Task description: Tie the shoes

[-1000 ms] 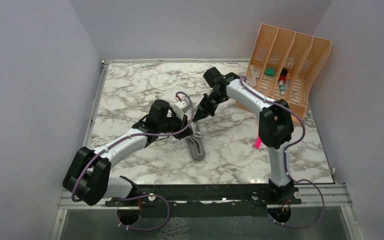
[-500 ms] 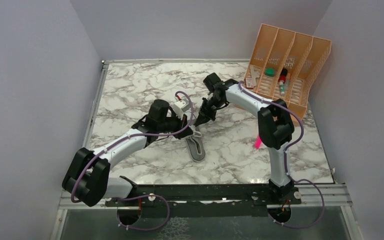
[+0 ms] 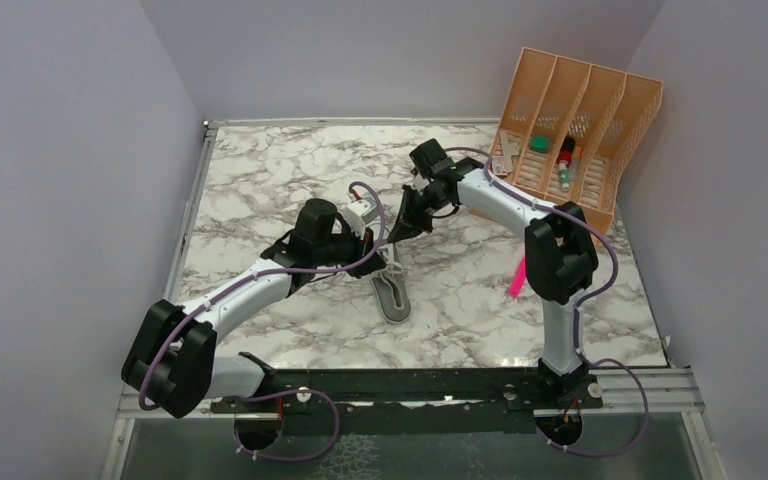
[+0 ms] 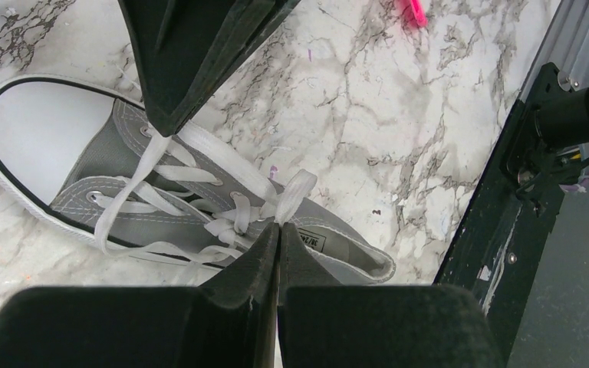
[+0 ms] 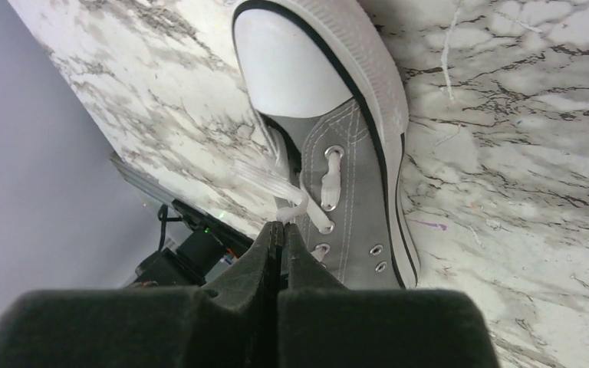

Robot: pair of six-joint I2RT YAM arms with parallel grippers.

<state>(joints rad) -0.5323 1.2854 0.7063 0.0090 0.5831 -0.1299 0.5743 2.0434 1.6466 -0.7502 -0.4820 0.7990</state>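
The desk (image 3: 260, 170) is a white marble-patterned slab with grey veins, walled in by plain pale lavender panels (image 3: 60, 150), with a black rail (image 3: 410, 385) along its near edge, an orange slotted file organizer (image 3: 580, 110) in the far right corner and a small pink object (image 3: 515, 280) lying by the right arm. The grey sneaker (image 3: 392, 290) sits near the middle of the desk, its heel toward the rail. Above it, the left gripper (image 4: 278, 226) is pinched closed on one strand of the white laces (image 4: 199, 146), and the right gripper (image 5: 280, 225) is pinched closed on another, both strands lifted off the shoe.
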